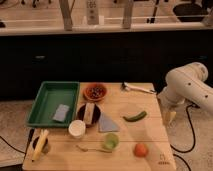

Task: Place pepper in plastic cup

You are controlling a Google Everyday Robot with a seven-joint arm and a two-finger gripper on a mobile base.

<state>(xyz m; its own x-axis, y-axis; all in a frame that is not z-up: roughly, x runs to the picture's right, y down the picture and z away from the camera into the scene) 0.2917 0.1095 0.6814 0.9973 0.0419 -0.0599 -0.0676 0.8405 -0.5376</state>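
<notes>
My gripper (170,117) hangs off the right edge of the counter (150,131), tip pointing down, level with the wooden top and not yet over it. Whether it is spread or closed I cannot tell. It carries nothing of the task, since the pepper (135,116) lies flat on the wood a little to my left.

The pepper is slim, dark green and gently curved, tapering toward one end. It sits in open wood with nothing touching it, which I judge gives me room to come down across its narrow middle. Lying low like that, it will want a close approach to the surface.

The plastic cup (110,141) stands upright nearer the front edge, light green with its round mouth facing up, so it is ready to take a drop from above. It is crowded, though: a spoon (89,148) lies just beside it, a grey wedge (107,123) sits just behind, and a white cup (76,128) stands to its left, close enough to be mistaken for it. An orange fruit (141,149) rests to the cup's right, between it and me, so I would carry the pepper over it rather than sweep low.
</notes>
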